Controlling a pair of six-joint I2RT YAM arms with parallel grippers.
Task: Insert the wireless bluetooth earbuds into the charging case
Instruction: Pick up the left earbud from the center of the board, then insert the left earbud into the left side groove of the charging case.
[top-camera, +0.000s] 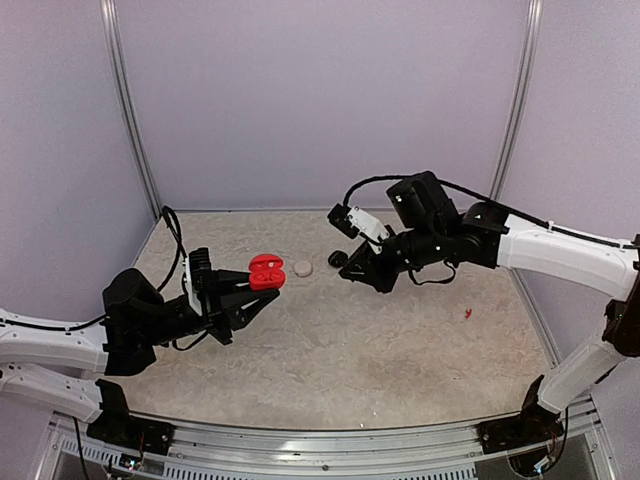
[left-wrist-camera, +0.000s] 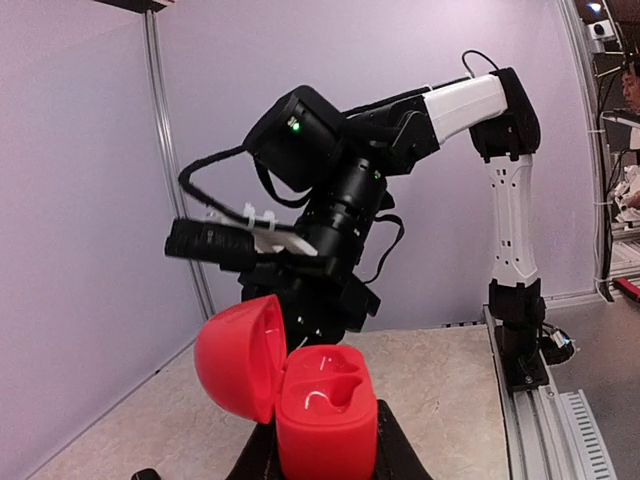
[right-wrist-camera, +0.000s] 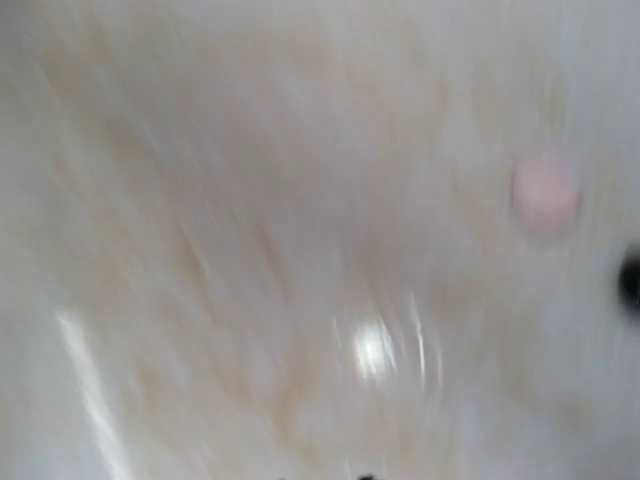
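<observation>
On the left, the left gripper (top-camera: 262, 288) is clamped tight on a red rounded plastic charging case (top-camera: 265, 272) and holds it up above the speckled beige table (top-camera: 330, 360). The left wrist view shows the case (left-wrist-camera: 322, 405) up close, with its round lid (left-wrist-camera: 235, 355) swung open to the left. Two hollows show inside, and a thin pale glint lies in one. I cannot tell if anything sits in them. Only bits of the black fingers (left-wrist-camera: 392, 455) peek out beside the case, and the edge of the picture cuts off its bottom.

Just right of the case, a small round whitish thing (top-camera: 303, 268) lies on the table. Next comes a small black lump (top-camera: 337, 259), too small to tell what it is. It sits right by the tip of the right gripper (top-camera: 352, 271), which points down and to the left. The tip is dark on dark, so I cannot tell if its fingers are apart or together, but they do not touch the lump.

The right wrist view is all smeared. Only a pale pink blob (right-wrist-camera: 545, 195) and a dark spot (right-wrist-camera: 630, 282) at the right edge can be made out.

Far to the right, well apart from the rest, a tiny red earbud (top-camera: 467, 314) lies on the table.
</observation>
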